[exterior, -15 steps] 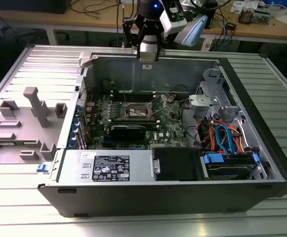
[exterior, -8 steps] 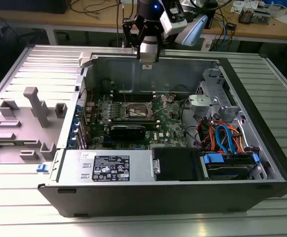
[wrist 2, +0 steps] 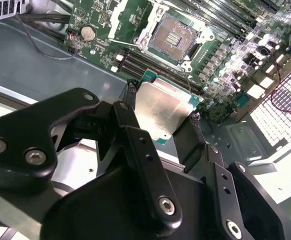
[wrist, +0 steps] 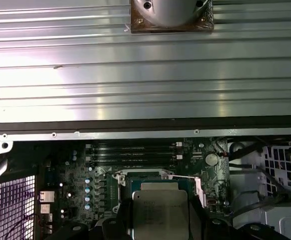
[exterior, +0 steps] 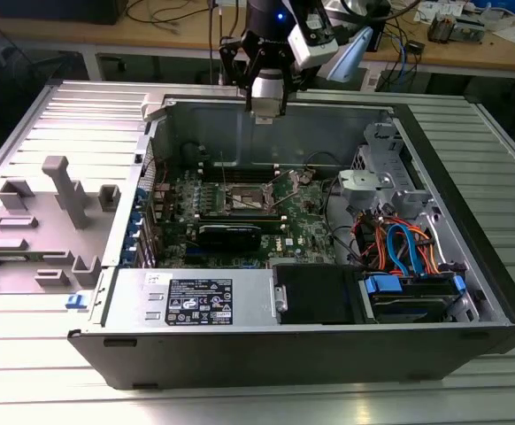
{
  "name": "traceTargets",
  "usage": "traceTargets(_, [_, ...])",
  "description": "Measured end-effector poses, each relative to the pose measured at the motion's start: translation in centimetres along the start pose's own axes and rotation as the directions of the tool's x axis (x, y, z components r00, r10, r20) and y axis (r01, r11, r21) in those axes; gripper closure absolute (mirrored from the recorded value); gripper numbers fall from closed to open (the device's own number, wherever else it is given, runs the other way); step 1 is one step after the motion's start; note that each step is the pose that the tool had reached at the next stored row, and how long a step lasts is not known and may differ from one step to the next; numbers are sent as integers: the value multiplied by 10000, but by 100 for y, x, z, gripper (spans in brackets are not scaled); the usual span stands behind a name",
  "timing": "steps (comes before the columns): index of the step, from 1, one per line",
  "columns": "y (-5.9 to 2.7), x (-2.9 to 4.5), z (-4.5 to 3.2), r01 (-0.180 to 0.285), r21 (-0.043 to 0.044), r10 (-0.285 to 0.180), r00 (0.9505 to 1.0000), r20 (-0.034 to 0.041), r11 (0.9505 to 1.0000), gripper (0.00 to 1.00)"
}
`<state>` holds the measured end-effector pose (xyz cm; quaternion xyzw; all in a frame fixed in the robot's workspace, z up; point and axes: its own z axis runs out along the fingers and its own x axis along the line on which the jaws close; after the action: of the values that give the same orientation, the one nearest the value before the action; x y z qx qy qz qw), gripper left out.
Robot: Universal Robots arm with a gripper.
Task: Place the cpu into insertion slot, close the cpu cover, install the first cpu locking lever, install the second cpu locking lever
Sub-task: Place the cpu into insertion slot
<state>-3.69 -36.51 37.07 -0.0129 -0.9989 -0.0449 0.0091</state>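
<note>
My gripper [wrist 2: 163,107] is shut on the cpu [wrist 2: 160,112], a flat grey chip with a green edge, pinched by its two sides between the black fingers [wrist 2: 128,107]. It hangs tilted above the green board, short of the insertion slot [wrist 2: 174,37], whose contacts lie bare. Silvery metal of the cpu cover [wrist 2: 144,27] runs along the slot's edge, off the opening. In the first wrist view the cpu [wrist: 159,212] partly hides the insertion slot [wrist: 150,179]. In the exterior view the gripper [exterior: 264,111] hovers over the case's far wall, above the insertion slot [exterior: 242,200].
The open black computer case [exterior: 311,345] lies on a slatted metal table. Inside are a black card [exterior: 229,235], long memory slots [exterior: 240,215], coloured cables [exterior: 399,243] and a drive cage [exterior: 386,168]. A grey fixture with pegs [exterior: 63,190] stands at the exterior view's left.
</note>
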Motion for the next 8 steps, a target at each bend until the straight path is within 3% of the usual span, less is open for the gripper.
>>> traceTargets(5, [-49, -2, -3, 2, 0, -2, 10000, -1, 10000, 45])
traceTargets(8, [-123, -1, -4, 13, -3, -13, 10000, 1, 10000, 45])
